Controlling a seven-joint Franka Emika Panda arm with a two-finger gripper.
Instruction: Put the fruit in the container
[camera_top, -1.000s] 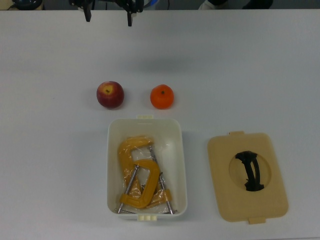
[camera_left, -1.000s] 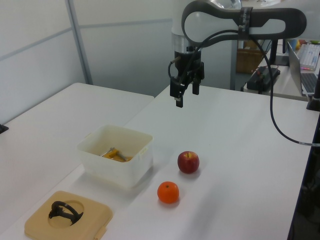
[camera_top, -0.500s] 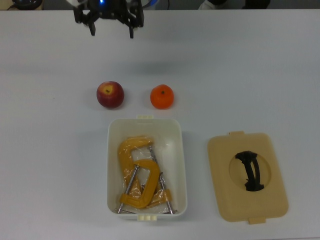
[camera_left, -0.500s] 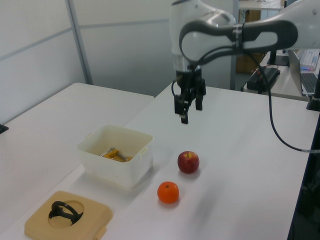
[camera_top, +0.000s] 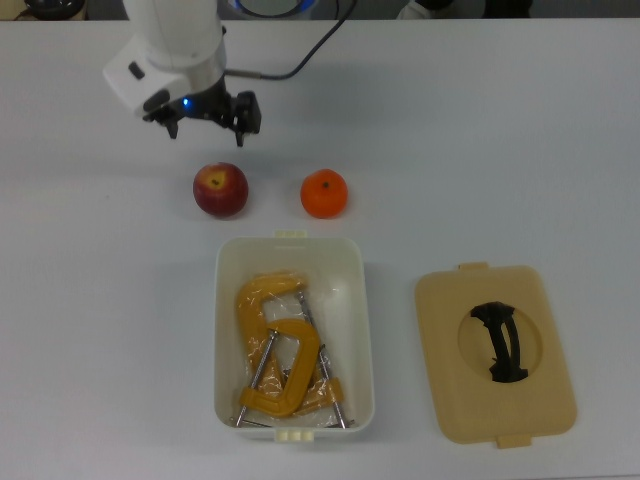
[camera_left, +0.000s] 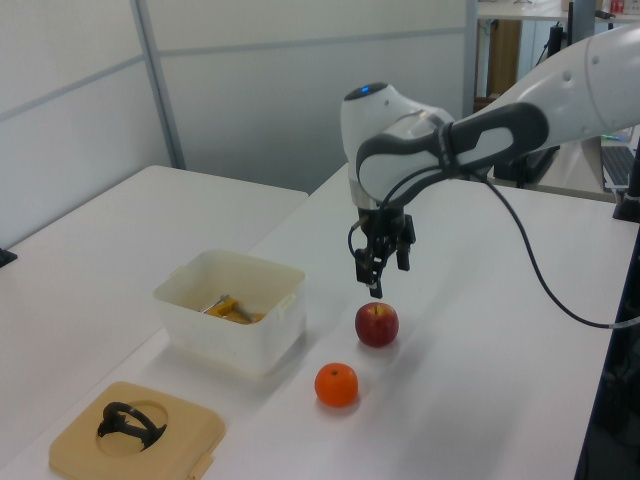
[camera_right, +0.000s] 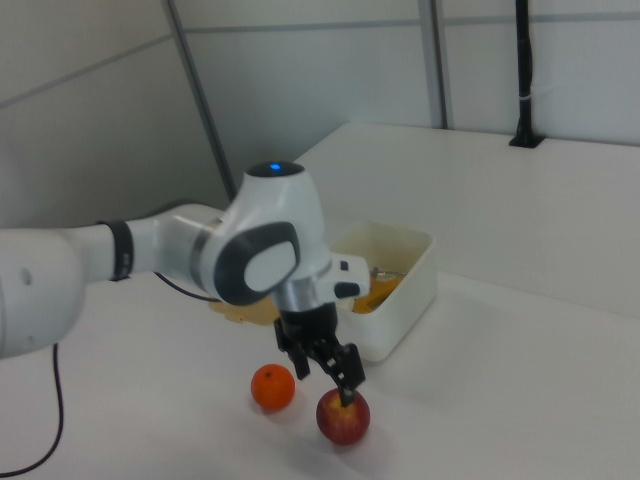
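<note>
A dark red apple (camera_top: 220, 189) (camera_left: 377, 324) (camera_right: 343, 417) and an orange mandarin (camera_top: 324, 194) (camera_left: 336, 385) (camera_right: 273, 388) rest on the white table, side by side, just beyond one short end of the white container (camera_top: 222, 330) (camera_left: 235, 335) (camera_right: 405, 298). My gripper (camera_top: 207, 122) (camera_left: 386, 278) (camera_right: 326, 377) hangs open a little above the apple, fingers pointing down and spread wide with nothing between them. In the top view it sits slightly above the apple's spot; it does not touch the fruit.
Yellow clamps (camera_top: 275, 350) in clear wrap lie inside the container. A flat tan lid (camera_top: 445, 400) (camera_left: 185, 435) with a black handle (camera_top: 500, 340) lies on the table at the top view's right of the tub.
The arm has swung in from the table's far edge and come down, bringing the open gripper from high up to just over the apple. The fruit, tub and lid have not moved.
</note>
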